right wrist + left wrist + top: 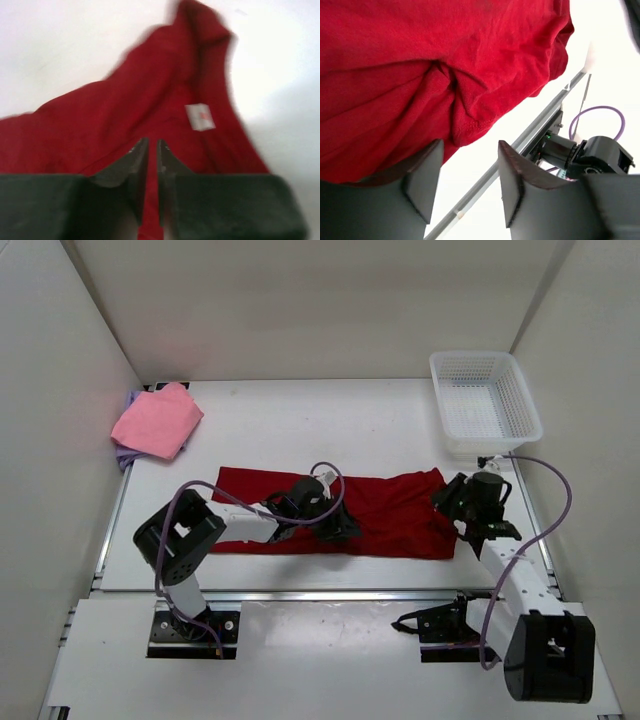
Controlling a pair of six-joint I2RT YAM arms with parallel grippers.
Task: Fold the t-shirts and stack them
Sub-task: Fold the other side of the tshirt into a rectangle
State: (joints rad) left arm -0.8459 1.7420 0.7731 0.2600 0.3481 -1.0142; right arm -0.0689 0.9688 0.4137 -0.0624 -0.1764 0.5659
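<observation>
1. Top view: the dark red shirt (390,505) lies on the worktop (300,420) as a long strip running leftward from just nearer than the basket (485,400). The pink shirt (155,420) sits folded on the lavender shirt (124,454), far left of the basket. The left gripper (340,525) is at the strip's near hem and the right gripper (455,505) at its basket end.
2. Left wrist: jaws apart and empty, with the hem just ahead-left.
3. Right wrist: blurred, with jaws almost together over cloth; whether they pinch it cannot be told.

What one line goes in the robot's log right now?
dark red shirt laid out | left gripper open at near edge | right gripper almost closed at right end, grip unclear | pink shirt atop lavender shirt
</observation>
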